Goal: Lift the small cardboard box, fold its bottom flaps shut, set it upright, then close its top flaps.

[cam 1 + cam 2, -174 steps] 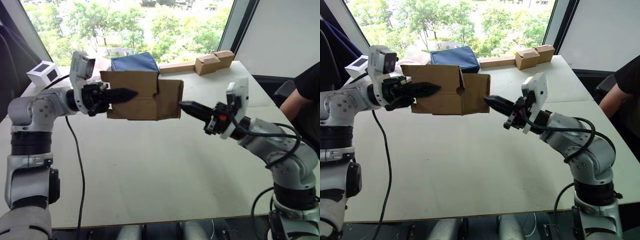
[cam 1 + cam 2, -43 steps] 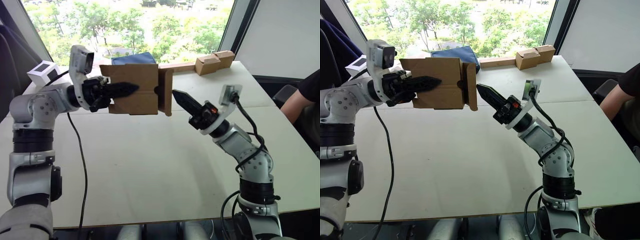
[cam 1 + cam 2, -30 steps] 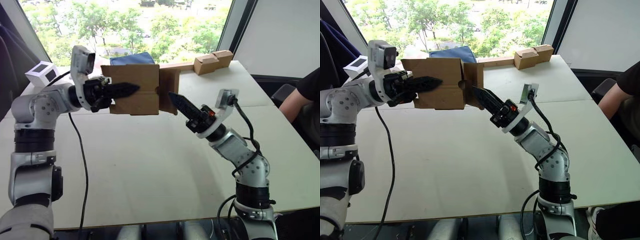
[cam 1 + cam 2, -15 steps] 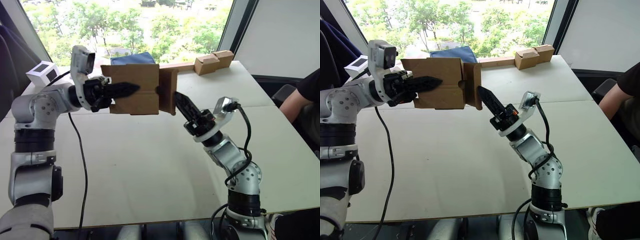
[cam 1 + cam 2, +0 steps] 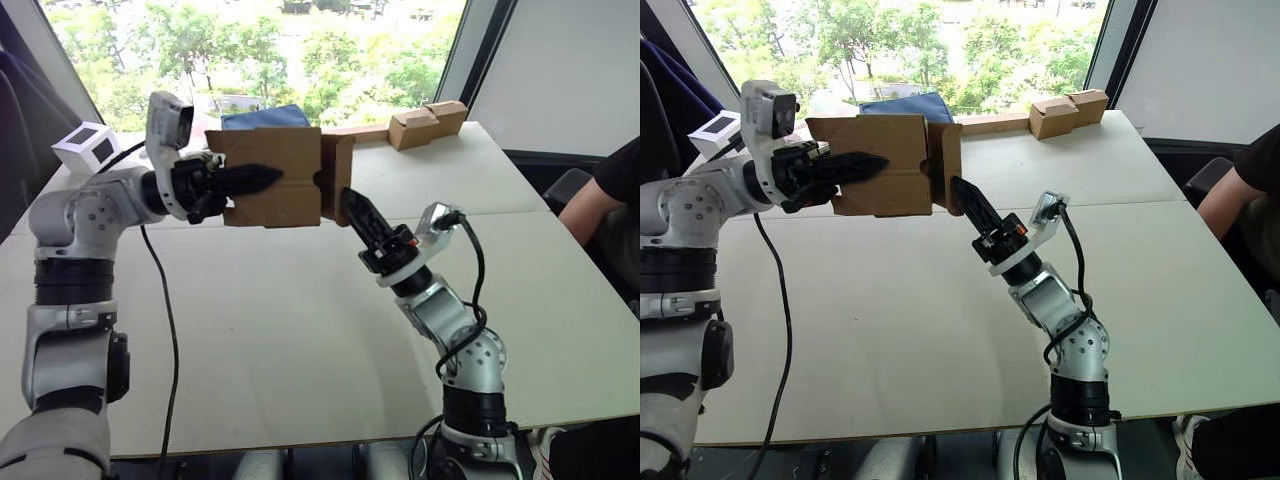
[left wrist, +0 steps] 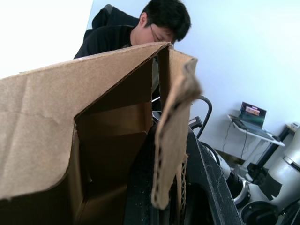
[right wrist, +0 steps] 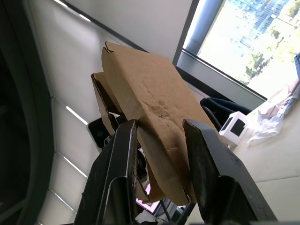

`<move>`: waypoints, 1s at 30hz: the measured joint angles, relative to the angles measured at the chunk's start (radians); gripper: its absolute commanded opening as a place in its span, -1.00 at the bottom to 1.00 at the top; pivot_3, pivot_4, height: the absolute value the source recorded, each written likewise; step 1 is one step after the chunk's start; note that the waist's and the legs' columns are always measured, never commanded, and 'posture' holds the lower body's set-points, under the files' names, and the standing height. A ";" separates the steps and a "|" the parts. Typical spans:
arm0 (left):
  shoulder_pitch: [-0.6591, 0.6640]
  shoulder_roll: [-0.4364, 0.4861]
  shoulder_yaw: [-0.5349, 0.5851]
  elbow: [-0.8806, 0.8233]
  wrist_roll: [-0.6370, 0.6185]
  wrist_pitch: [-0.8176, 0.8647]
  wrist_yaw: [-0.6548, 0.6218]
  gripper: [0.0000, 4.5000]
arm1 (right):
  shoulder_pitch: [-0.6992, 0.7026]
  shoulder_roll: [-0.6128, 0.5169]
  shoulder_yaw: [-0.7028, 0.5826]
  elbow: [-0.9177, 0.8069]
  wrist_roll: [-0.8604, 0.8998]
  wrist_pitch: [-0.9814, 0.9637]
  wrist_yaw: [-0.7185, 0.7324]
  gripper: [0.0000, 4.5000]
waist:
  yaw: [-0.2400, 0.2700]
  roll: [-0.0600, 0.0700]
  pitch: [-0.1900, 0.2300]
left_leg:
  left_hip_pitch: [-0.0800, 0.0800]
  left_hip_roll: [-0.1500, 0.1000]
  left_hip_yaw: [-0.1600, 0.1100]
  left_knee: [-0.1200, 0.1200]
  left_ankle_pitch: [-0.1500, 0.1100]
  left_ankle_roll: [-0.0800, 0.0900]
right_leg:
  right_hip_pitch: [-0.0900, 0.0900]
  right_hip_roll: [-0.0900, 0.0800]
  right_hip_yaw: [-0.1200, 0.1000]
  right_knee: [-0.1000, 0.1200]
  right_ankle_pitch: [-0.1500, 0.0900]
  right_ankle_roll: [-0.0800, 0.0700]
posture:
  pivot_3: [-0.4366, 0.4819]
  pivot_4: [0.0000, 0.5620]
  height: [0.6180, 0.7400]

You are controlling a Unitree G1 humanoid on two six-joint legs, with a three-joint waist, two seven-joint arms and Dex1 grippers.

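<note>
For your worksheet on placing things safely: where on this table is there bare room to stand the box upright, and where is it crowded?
The table is bare in front, between the two arms and its near edge, below the held small cardboard box. The far edge is crowded: white box, blue bag, joined tan boxes.

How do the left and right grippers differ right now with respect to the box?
The left gripper is shut on the small cardboard box, holding it in the air; the right gripper holds nothing. The left fingers lie level across the box's side; the right fingers, open, point upward at the bottom flaps on the box's right end. Both grippers have black fingers.
</note>
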 measured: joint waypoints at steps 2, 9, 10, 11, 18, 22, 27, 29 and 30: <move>0.000 -0.002 0.000 0.000 0.006 -0.008 0.000 -1.00 | -0.002 0.006 0.001 0.000 -0.001 -0.004 -0.004 -0.31 | 0.000 0.000 0.000 | 0.000 0.000 0.000 0.000 0.000 0.000 | 0.000 0.000 0.000 0.000 0.000 0.000 | -0.05 -0.47 0.95; 0.002 -0.022 -0.001 0.000 0.017 -0.034 0.004 -1.00 | -0.004 0.027 0.028 0.000 -0.001 -0.002 -0.008 -0.31 | 0.000 0.000 0.000 | 0.000 0.000 0.000 0.000 0.000 0.000 | 0.000 0.000 0.000 0.000 0.000 0.000 | -0.05 -0.47 0.95; 0.002 -0.023 -0.001 0.000 0.020 -0.036 0.004 -1.00 | -0.004 0.028 0.031 -0.001 -0.001 -0.002 -0.008 -0.31 | 0.000 0.000 0.000 | 0.000 0.000 0.000 0.000 0.000 0.000 | 0.000 0.000 0.000 0.000 0.000 0.000 | -0.05 -0.47 0.95; 0.004 -0.025 -0.001 0.000 0.022 -0.038 0.004 -1.00 | -0.004 0.030 0.033 -0.001 -0.001 -0.003 -0.008 -0.31 | 0.000 0.000 0.000 | 0.000 0.000 0.000 0.000 0.000 0.000 | 0.000 0.000 0.000 0.000 0.000 0.000 | -0.05 -0.47 0.95; 0.009 -0.037 -0.001 0.000 0.032 -0.043 0.005 -1.00 | -0.004 0.036 0.044 -0.001 -0.006 -0.004 -0.009 -0.31 | 0.000 0.000 0.000 | 0.000 0.000 0.000 0.000 0.000 0.000 | 0.000 0.000 0.000 0.000 0.000 0.000 | -0.05 -0.47 0.95; 0.010 -0.041 -0.002 0.000 0.035 -0.055 0.005 -1.00 | -0.004 0.038 0.062 -0.001 -0.013 -0.002 -0.008 -0.31 | 0.000 0.000 0.000 | 0.000 0.000 0.000 0.000 0.000 0.000 | 0.000 0.000 0.000 0.000 0.000 0.000 | -0.05 -0.47 0.95; 0.009 -0.042 -0.001 0.012 0.042 -0.070 0.005 -1.00 | -0.004 0.042 0.081 -0.002 -0.034 -0.003 -0.006 -0.31 | 0.000 0.000 0.000 | 0.000 0.000 0.000 0.000 0.000 0.000 | 0.000 0.000 0.000 0.000 0.000 0.000 | -0.05 -0.47 0.95; 0.009 -0.047 0.001 0.019 0.045 -0.081 0.008 -1.00 | -0.004 0.047 0.086 -0.002 -0.046 -0.006 -0.006 -0.31 | 0.000 0.000 0.000 | 0.000 0.000 0.000 0.000 0.000 0.000 | 0.000 0.000 0.000 0.000 0.000 0.000 | -0.05 -0.47 0.95; 0.009 -0.049 0.001 0.022 0.048 -0.084 0.010 -1.00 | -0.004 0.049 0.087 -0.002 -0.053 -0.009 -0.006 -0.31 | 0.001 0.000 0.000 | 0.000 0.000 0.000 0.000 0.000 0.000 | 0.000 0.000 0.000 0.000 0.000 0.000 | -0.05 -0.47 0.95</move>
